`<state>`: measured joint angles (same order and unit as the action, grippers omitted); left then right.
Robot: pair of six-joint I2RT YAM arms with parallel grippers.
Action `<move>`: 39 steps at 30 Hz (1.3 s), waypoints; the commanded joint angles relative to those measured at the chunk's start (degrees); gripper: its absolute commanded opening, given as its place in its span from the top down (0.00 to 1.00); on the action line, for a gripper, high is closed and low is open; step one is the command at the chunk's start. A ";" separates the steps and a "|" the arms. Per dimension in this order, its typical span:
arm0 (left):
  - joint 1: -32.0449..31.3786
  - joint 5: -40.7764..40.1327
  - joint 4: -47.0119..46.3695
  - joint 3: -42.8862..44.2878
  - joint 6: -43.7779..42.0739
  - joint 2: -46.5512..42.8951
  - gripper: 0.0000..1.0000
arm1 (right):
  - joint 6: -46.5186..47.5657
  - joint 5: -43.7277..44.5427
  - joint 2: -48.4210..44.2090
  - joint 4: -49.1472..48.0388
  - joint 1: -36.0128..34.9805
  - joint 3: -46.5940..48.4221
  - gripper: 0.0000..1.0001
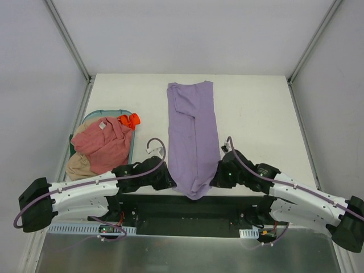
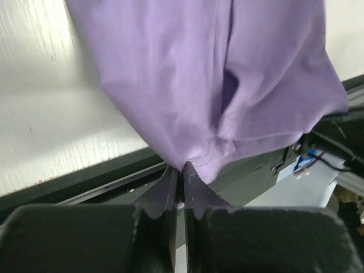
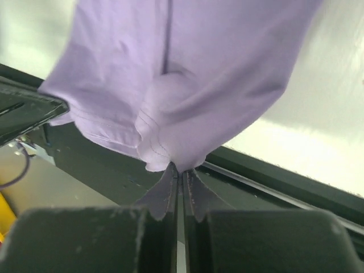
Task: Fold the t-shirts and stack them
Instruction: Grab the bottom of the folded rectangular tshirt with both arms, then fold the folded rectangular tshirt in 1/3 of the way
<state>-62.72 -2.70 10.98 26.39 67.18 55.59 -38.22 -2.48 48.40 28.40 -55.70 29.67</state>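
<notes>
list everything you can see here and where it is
lavender t-shirt: one, lavender-purple, folded into a long strip down the table's middle, near end hanging over the near edge
pink-red t-shirt: one, dusty pink-red, heaped on the basket at the left
tan t-shirt: one, tan-beige, under the pink-red one at its near-left
orange item: one, bright orange, at the basket's far right; cannot tell what it is
basket: one, teal, left side of the table
table: one, white
left gripper: one, black, shut on the lavender t-shirt's near end
right gripper: one, black, shut on that same end
</notes>
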 commanded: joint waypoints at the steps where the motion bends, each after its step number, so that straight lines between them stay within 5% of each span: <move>1: 6.54 -1.61 0.97 4.19 -4.32 -1.28 1.00 | 6.04 5.64 4.14 1.30 0.77 8.63 1.00; 9: 14.28 -1.17 0.88 12.36 -14.52 2.76 1.00 | 14.39 11.97 13.20 0.96 5.68 20.42 1.00; 24: 27.38 2.61 -2.54 25.81 -22.26 18.66 1.00 | 23.98 4.24 25.85 -8.89 19.04 29.74 0.99; 39: 37.14 15.44 -5.18 39.69 -27.45 38.44 1.00 | 28.19 -1.56 42.82 -12.85 26.96 41.07 1.00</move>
<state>-27.42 7.90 7.64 61.45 42.61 90.26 -11.94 -1.61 88.84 18.52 -29.91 66.46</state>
